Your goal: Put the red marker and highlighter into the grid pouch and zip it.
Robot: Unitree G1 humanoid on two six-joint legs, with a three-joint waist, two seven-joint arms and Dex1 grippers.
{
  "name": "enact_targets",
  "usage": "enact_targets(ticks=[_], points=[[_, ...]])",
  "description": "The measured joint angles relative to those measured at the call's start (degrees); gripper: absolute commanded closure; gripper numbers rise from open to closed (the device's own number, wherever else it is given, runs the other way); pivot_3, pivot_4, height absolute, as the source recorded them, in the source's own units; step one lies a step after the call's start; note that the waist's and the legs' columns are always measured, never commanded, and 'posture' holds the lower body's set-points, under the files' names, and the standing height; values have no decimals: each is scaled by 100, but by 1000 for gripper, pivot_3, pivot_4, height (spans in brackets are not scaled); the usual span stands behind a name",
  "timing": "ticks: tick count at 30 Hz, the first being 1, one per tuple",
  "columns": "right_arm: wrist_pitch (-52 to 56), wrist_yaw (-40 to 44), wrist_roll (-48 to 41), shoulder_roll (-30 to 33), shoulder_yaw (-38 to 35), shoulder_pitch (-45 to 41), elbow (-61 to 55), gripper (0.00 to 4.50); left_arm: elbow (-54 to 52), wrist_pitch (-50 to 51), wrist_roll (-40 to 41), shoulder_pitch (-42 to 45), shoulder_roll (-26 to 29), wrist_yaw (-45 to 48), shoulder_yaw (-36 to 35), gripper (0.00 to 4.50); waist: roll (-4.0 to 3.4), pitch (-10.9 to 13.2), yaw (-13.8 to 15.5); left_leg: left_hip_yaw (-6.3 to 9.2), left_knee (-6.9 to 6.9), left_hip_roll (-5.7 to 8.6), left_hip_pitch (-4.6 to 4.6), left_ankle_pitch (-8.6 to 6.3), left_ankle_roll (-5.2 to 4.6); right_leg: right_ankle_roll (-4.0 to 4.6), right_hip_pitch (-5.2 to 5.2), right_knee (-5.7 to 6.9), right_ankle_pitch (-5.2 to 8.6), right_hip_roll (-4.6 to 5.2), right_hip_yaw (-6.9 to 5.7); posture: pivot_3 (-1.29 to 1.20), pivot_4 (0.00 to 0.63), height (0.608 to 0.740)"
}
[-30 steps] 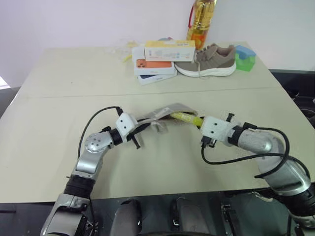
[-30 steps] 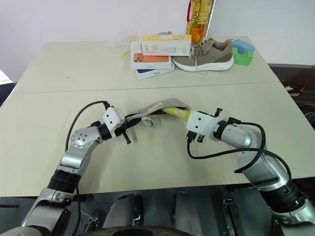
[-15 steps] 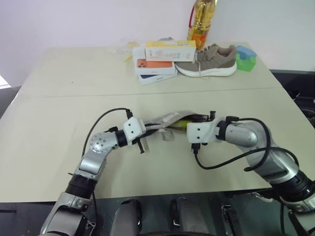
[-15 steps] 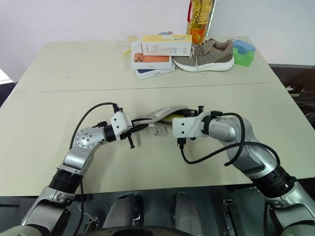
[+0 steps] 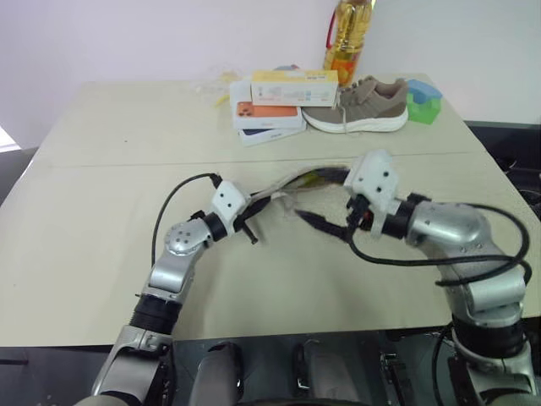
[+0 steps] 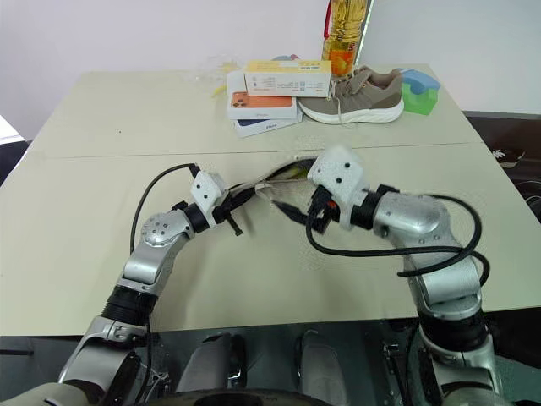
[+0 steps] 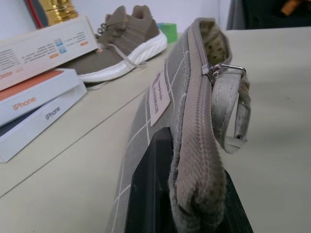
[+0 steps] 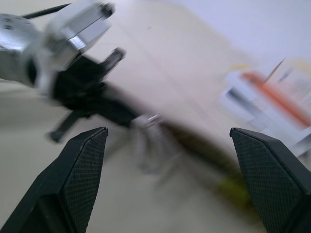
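The grid pouch [image 5: 283, 188] is lifted off the table by one end, and my left gripper [image 5: 251, 216] is shut on that end. Its grey fabric, white label [image 7: 159, 94] and looped zipper pull [image 7: 234, 109] show close up in the left wrist view. The yellow highlighter [image 5: 311, 178] lies in the pouch's open mouth, partly hidden. My right gripper [image 5: 324, 199] hovers beside that mouth, jaws spread wide, holding nothing; one fingertip [image 8: 77, 170] rises at each side of the right wrist view. The red marker is hidden.
At the table's far side stand stacked phone boxes [image 5: 270, 106], a brown shoe [image 5: 363, 106], a green block [image 5: 423, 101] and a yellow bottle [image 5: 347, 38]. A seam [image 5: 127, 163] crosses the table behind the pouch.
My right gripper has let go of the highlighter, opened wide, rolled and lifted back from the pouch. The highlighter now sits deeper in the mouth. The left gripper nudged the pouch rightward.
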State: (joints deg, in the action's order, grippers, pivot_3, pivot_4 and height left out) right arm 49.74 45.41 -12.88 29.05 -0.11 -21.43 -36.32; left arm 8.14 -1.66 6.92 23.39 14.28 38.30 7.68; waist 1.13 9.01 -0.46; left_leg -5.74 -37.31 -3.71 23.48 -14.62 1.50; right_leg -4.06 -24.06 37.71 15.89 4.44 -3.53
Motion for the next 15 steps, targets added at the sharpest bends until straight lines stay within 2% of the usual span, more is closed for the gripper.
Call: enact_targets(ticks=[4, 7, 8, 10, 15], points=[[456, -849, -38, -714, 159, 182, 93, 331, 24, 28, -9, 12, -154, -140, 15, 4500, -1, 0, -24, 1, -2, 0, -3, 0, 0, 0, -2, 11, 0, -1, 1, 0, 150, 740], [526, -1310, 20, -926, 235, 180, 365, 331, 16, 81, -13, 33, -211, -220, 33, 4500, 0, 0, -17, -1, -4, 1, -2, 0, 1, 0, -2, 11, 0, 0, 1, 0, 150, 740], [524, -1422, 38, -1000, 236, 180, 472, 557, 12, 94, -13, 36, -213, -231, 35, 4500, 0, 0, -17, -2, -4, 1, -2, 0, 1, 0, -2, 11, 0, 0, 1, 0, 150, 740], [505, -1660, 31, -1228, 220, 150, 702, 1207, -6, 124, -15, 35, -212, -251, 37, 4500, 0, 0, -18, -1, -4, 1, -2, 0, 0, 0, -2, 11, 0, 0, 1, 0, 150, 740], [449, -1943, 12, -1436, 224, 46, 946, 3781, -50, 139, -17, 34, -244, -281, 59, 4500, -1, -1, -19, -1, -3, 1, -2, 0, 1, 0, -3, 11, 0, 0, 1, 0, 150, 740]])
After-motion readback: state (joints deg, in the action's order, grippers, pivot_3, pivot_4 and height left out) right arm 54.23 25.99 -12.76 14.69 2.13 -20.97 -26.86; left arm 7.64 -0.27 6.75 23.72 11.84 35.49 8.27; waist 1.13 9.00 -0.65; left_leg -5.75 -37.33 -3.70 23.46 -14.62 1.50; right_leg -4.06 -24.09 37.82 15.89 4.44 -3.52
